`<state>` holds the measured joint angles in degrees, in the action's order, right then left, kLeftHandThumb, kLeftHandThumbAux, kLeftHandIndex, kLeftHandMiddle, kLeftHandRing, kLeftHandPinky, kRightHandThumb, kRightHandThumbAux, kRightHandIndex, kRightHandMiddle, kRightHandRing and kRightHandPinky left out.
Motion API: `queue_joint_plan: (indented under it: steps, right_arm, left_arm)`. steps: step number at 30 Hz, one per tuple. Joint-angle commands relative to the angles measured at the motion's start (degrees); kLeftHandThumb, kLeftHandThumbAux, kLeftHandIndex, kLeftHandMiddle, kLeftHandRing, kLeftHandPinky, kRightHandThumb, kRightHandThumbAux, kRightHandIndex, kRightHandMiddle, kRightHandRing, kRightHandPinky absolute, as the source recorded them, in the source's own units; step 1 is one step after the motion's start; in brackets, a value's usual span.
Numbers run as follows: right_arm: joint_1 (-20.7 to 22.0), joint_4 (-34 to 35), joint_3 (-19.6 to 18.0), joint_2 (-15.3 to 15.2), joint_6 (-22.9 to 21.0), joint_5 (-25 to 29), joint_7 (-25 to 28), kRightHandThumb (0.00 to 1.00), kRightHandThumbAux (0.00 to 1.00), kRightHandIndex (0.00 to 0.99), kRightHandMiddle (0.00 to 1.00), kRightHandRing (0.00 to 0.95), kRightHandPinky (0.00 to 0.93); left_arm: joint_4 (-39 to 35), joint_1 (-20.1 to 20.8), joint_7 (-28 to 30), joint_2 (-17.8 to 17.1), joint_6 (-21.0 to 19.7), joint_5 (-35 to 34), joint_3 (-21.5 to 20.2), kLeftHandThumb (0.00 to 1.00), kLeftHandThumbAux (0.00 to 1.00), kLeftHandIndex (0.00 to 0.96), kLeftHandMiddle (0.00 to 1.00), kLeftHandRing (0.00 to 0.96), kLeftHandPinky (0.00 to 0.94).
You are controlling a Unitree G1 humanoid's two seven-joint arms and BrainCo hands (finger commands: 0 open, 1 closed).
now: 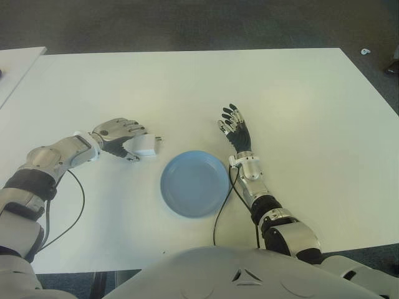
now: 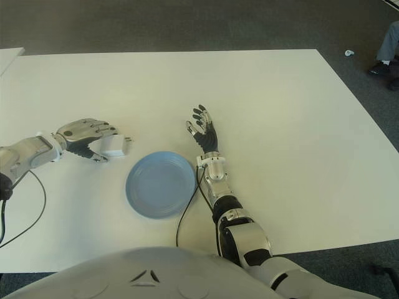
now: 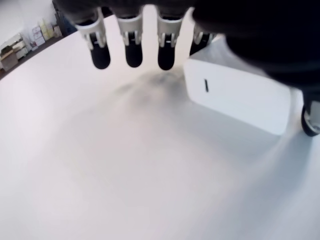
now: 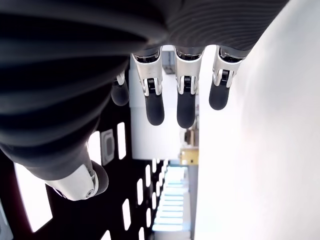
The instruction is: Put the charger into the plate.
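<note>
The white charger [image 1: 145, 147] lies on the white table [image 1: 299, 106], its prongs pointing toward the blue plate [image 1: 195, 183], which sits a short way to its right and nearer me. My left hand [image 1: 123, 136] is at the charger's left end. In the left wrist view the fingers [image 3: 132, 47] hang straight, apart from the charger [image 3: 240, 95], with the thumb at its far end. My right hand [image 1: 235, 126] shows beside the plate's right rim, fingers spread, holding nothing.
Black cables [image 1: 219, 215] trail from both wrists across the table toward me. A second table's corner [image 1: 15, 62] stands at the far left. A person's shoe [image 2: 379, 67] and a small white object [image 2: 349, 53] are on the floor at the far right.
</note>
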<state>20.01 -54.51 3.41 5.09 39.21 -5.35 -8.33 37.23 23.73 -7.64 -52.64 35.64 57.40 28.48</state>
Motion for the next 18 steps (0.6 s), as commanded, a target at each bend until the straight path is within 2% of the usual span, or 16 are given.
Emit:
queue_joint_plan:
  steps: [1,9,18]
  right_arm:
    - [-6.62,-0.83,0.74,3.73,-2.54,-0.06,-0.59,0.126,0.662,0.042,0.198,0.189,0.167]
    - [-7.20,0.53,1.42,4.04,-3.11,0.08,-1.36,0.130,0.663,0.052,0.212,0.199,0.169]
    - [-7.73,1.91,2.32,4.23,-3.92,0.22,-2.50,0.139,0.657,0.059,0.225,0.213,0.184]
  left_arm:
    - [1.13,-0.49,-1.55,0.83,0.94,-1.46,-0.28,0.288,0.341,0.039,0.095,0.051,0.000]
    - [1.57,-0.94,-1.35,1.57,1.35,-3.89,-1.11,0.282,0.351,0.033,0.095,0.054,0.001]
    - [0.74,-2.12,0.58,2.43,0.06,-7.17,-1.89,0.302,0.352,0.038,0.072,0.030,0.017]
